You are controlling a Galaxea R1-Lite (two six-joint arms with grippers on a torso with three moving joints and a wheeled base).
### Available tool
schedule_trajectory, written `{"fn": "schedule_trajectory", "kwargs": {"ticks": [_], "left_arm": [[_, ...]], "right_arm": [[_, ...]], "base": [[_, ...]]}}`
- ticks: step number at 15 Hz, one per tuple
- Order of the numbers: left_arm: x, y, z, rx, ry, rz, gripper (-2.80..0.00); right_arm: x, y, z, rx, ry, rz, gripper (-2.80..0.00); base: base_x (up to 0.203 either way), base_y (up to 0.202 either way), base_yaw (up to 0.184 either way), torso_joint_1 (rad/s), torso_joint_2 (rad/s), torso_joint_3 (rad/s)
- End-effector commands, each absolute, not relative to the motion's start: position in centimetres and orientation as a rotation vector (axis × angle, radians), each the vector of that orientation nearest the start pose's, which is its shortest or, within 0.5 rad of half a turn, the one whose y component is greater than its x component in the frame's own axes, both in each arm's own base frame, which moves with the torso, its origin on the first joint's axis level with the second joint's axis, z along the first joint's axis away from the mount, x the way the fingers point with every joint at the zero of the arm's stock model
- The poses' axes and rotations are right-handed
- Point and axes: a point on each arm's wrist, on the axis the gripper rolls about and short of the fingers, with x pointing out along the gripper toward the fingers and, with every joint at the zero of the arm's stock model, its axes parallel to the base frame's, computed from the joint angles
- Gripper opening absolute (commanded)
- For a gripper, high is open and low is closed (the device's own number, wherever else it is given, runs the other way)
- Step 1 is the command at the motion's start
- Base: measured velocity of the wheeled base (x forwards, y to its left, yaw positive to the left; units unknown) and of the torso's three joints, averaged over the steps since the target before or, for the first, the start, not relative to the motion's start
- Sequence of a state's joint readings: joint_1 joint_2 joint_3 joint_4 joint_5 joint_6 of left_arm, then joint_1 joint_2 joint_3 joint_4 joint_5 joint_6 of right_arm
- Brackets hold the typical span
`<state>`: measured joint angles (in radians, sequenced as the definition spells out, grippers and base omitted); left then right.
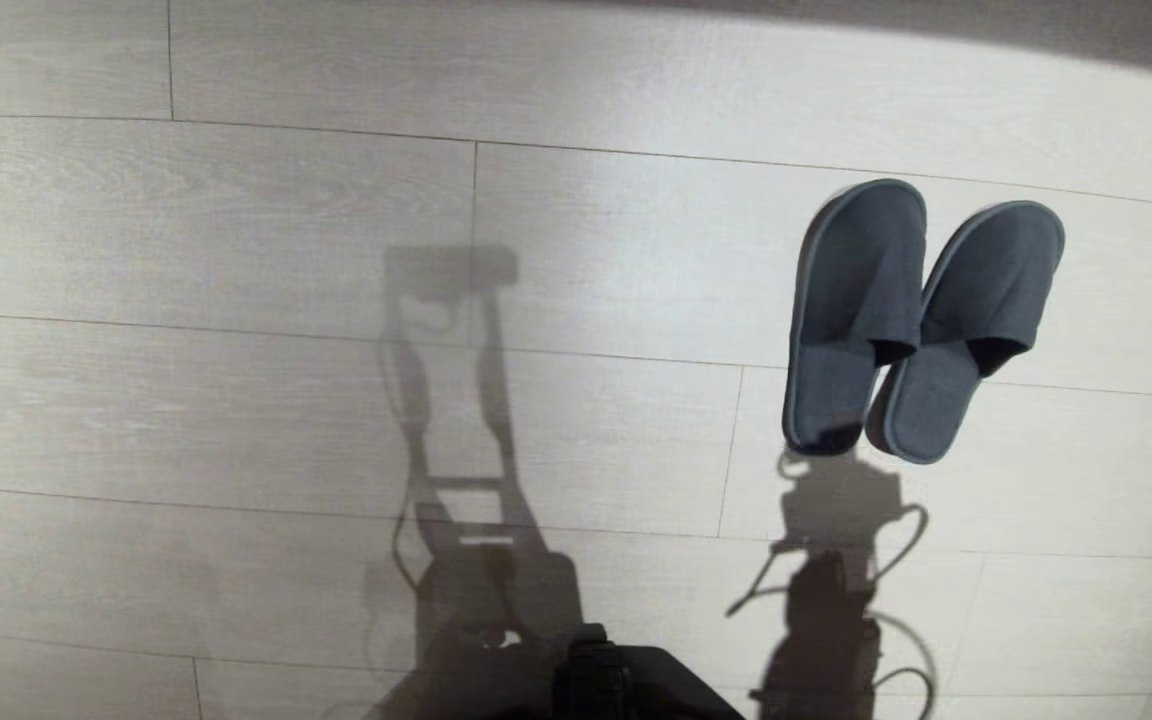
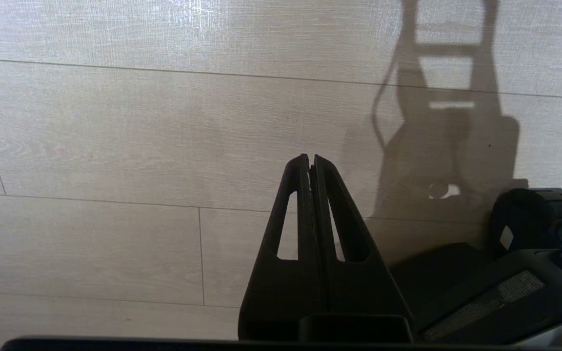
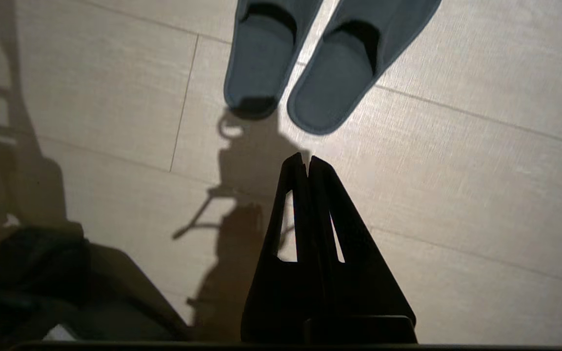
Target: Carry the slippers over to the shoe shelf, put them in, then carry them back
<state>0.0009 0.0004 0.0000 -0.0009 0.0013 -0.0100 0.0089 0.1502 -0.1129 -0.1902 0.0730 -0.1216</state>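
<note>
Presently, scene: head view looks down on pale plank floor (image 1: 236, 200); the slippers (image 1: 921, 320) lie side by side on it, toward the robot's right, toes pointing away, heels nearest the robot; the 2 soles rest flat, inner edges close together, a narrow strip of floor between.
Right pincer (image 3: 308, 157): fingers pressed together, nothing between them; it hangs above bare floor just short of the slipper heels, apart from both; not seen in the head view, only its shadow below the heels.
Left pincer (image 2: 310, 157): likewise closed and empty; over bare planks, well apart from the slippers; beside it a dark part of the robot base (image 2: 534, 229).
Shoe shelf: not in any view; its direction cannot be told.
Progress, judged: the slippers sit on open floor, unheld; whether this is the start or the finish cannot be told from the pictures alone; a pair laid neatly with both pincers closed fits either reading.
Left to do, if at the start: open the right pincer, take the pair at the heels, drive to the shelf, place, return.
Edges: a dark band crosses the far top of the head view, too dim to name; plank seams only elsewhere.
Open room: floor bare on all visible sides of the pair; approach from the heel side unobstructed; the base (image 1: 626, 680) shows at the near edge, clear of the slippers.
</note>
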Motion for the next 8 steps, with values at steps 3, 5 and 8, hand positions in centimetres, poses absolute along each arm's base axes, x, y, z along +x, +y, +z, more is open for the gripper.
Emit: {"fn": "schedule_trajectory", "kwargs": {"ticks": [3, 5, 8], "left_arm": [[-2.3, 0.0, 7.6, -0.011, -0.003, 0.003, -2.8], [-2.3, 0.0, 7.5, -0.011, -0.001, 0.002, -2.8], [-2.3, 0.0, 7.6, -0.012, -0.001, 0.002, -2.8]], "right_arm": [[-2.5, 0.1, 9.2, -0.129, -0.121, 0.051, -2.8], [-2.3, 0.0, 8.0, -0.124, -0.048, 0.026, -2.8], [-2.3, 0.0, 7.5, -0.105, 0.0, 0.024, -2.8]], "base": [[0.0, 0.0, 0.0, 0.0, 0.0, 0.0], [0.0, 0.0, 0.0, 0.0, 0.0, 0.0], [0.0, 0.0, 0.0, 0.0, 0.0, 0.0]]}}
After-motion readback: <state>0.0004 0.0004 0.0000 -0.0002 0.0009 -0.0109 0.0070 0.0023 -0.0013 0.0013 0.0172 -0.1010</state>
